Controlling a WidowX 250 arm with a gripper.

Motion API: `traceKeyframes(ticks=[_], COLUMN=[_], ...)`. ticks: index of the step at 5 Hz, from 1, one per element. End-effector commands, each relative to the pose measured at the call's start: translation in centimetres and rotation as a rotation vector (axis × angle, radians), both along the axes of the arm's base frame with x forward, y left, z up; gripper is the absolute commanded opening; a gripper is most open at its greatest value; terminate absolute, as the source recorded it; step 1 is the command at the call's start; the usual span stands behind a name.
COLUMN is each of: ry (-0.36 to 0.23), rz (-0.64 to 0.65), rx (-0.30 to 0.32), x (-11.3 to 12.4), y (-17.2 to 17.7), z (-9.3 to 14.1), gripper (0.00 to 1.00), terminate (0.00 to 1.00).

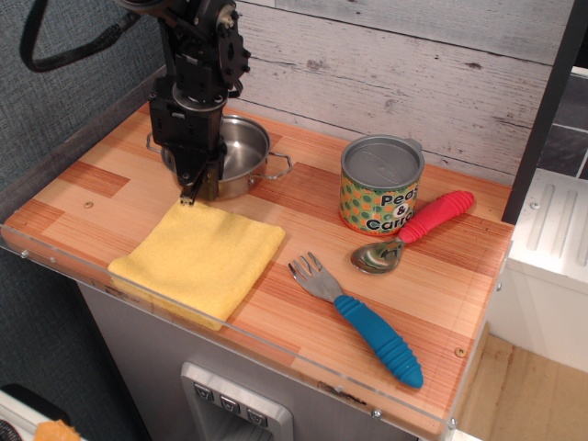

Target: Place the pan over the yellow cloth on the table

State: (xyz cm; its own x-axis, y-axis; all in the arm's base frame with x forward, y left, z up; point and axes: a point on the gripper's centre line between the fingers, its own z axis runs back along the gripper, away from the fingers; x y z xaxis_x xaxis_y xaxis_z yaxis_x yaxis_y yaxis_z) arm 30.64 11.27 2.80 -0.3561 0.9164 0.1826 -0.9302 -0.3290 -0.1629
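The pan (246, 152) is a small shiny steel pot with two wire loop handles, at the back left of the wood-plank table (303, 216). My gripper (195, 190) points down over the pan's front-left rim, and its fingers look closed on that rim. The black arm hides the left part of the pan. The yellow cloth (197, 259) lies folded flat just in front of the pan, near the table's front edge. Nothing is on the cloth. The fingertips hang just above the cloth's back corner.
A printed "Peas & Carrots" can (381, 184) stands right of the pan. A spoon with a red handle (434, 216) and a fork with a blue handle (378, 338) lie at the right. A clear acrylic edge (230, 331) runs along the front; a plank wall stands behind.
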Motion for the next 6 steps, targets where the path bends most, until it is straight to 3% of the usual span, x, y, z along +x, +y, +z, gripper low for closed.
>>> traceKeyframes(ticks=[1, 3, 6], ry=[-0.132, -0.187, -0.189], rz=[-0.024, -0.114, -0.155], rx=[0.054, 0.117, 0.046], x=[0.5, -2.7, -9.1], y=[0.1, -1.3, -3.4], z=[4.4, 7.1, 6.1], gripper=[0.0, 0.0, 0.0], terminate=[0.0, 0.0, 0.0])
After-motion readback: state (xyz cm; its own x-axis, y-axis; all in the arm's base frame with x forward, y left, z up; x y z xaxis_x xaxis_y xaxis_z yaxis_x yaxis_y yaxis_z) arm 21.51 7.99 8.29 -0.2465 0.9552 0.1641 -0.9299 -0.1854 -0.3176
